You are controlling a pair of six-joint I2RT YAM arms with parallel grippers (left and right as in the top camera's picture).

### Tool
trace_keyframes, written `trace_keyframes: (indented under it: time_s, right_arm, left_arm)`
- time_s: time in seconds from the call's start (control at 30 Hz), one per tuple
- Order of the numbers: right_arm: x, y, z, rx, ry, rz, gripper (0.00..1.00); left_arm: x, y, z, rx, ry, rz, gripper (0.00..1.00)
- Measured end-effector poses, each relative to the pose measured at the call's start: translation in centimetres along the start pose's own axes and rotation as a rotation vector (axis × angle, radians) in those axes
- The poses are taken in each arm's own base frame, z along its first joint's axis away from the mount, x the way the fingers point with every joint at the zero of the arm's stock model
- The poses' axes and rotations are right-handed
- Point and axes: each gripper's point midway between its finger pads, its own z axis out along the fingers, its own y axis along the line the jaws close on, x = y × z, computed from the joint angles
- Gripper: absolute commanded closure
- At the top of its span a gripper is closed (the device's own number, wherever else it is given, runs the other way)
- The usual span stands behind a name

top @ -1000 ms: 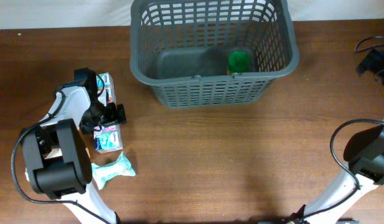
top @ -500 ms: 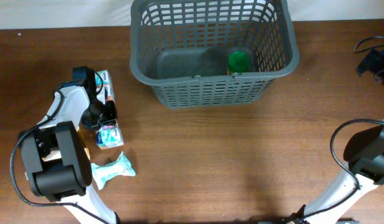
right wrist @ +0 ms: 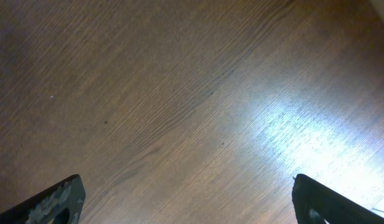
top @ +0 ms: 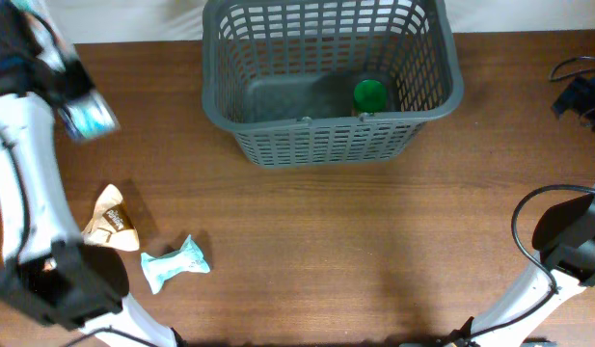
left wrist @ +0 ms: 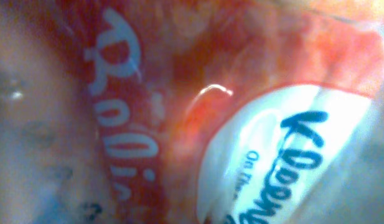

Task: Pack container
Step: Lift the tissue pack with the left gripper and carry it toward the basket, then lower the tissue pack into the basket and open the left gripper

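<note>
1. The table (top: 307,241), brown wood, is carrying everything. In the right wrist view a bright patch of light is falling across its grain.
2. The basket (top: 326,145), dark grey with slotted sides, is sitting upright at the far middle of the table, its top open.
3. The left arm (top: 27,183) is stretching up along the left edge of the table and showing blurred. The right arm (top: 567,241) is sitting at the near right corner, well apart from the basket.
4. The left gripper (top: 77,101) is hanging at the far left, beside the basket but apart from it, and it is clamping a pack (top: 90,116). Its fingers are lost in the blur. In the left wrist view the pack (left wrist: 179,112) is filling the whole frame, red-orange with a white label and blue lettering, all out of focus.
5. The right gripper (right wrist: 192,205) is standing wide open and holding nothing. Its dark fingertips are showing at the two lower corners, with only bare wood between them.
6. A tan pouch (top: 112,220) is lying on the table at the near left.
7. A teal packet (top: 175,263) is lying just beside the pouch, nearer the front edge.
8. A jar (top: 370,94) with a green lid is standing inside the basket, toward its right side and by the near wall.
</note>
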Motion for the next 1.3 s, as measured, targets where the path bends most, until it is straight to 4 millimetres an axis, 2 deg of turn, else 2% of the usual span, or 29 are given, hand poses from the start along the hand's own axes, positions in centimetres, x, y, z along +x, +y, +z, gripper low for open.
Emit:
trace_keyframes:
  time_s: [0.07,0.1,0.13,0.2,0.27,0.33,0.37,0.43,0.53,0.67,0.8,1.07,1.13,1.3]
  right_arm:
    - [0.0,0.0,0.0,0.000,0.000,0.000,0.01]
    - [0.0,0.0,0.0,0.000,0.000,0.000,0.01]
    - [0.0,0.0,0.0,0.000,0.000,0.000,0.01]
    - [0.0,0.0,0.0,0.000,0.000,0.000,0.01]
    - [0.0,0.0,0.0,0.000,0.000,0.000,0.01]
    - [0.0,0.0,0.0,0.000,0.000,0.000,0.01]
    - [0.0,0.0,0.0,0.000,0.000,-0.001,0.01]
    - [0.0,0.0,0.0,0.000,0.000,0.000,0.01]
    - [0.0,0.0,0.0,0.000,0.000,-0.001,0.01]
    - [0.0,0.0,0.0,0.000,0.000,0.000,0.01]
    - [0.0,0.0,0.0,0.000,0.000,-0.001,0.01]
    - [0.0,0.0,0.0,0.000,0.000,0.000,0.01]
    - [0.0,0.0,0.0,0.000,0.000,-0.001,0.01]
    - [0.0,0.0,0.0,0.000,0.000,0.000,0.01]
  left_arm:
    - [-4.3,-2.7,-5.8,0.067,-0.173,0.027,0.98]
    - [-5.7,-4.4,-8.5,0.103,-0.246,0.048,0.98]
    - [-6.9,-7.1,-12.0,0.160,-0.329,0.083,0.98]
    - [-7.1,-12.1,-16.7,0.264,-0.421,0.148,0.98]
    - [-5.4,-18.0,-20.1,0.391,-0.457,0.229,0.98]
    - [-3.5,-21.8,-21.0,0.461,-0.440,0.295,0.98]
    - [-2.5,-23.6,-20.7,0.481,-0.425,0.328,0.98]
    - [-0.7,-26.6,-18.9,0.486,-0.381,0.390,0.98]
    - [2.1,-30.3,-13.9,0.446,-0.296,0.465,0.98]
    - [5.4,-32.8,-6.4,0.387,-0.177,0.530,0.98]
    - [7.3,-33.4,-2.5,0.364,-0.103,0.550,0.94]
    - [9.1,-34.2,-0.1,0.388,-0.041,0.570,0.69]
    - [9.3,-34.2,0.1,0.388,-0.036,0.573,0.65]
    - [9.5,-34.1,0.1,0.387,-0.025,0.577,0.64]
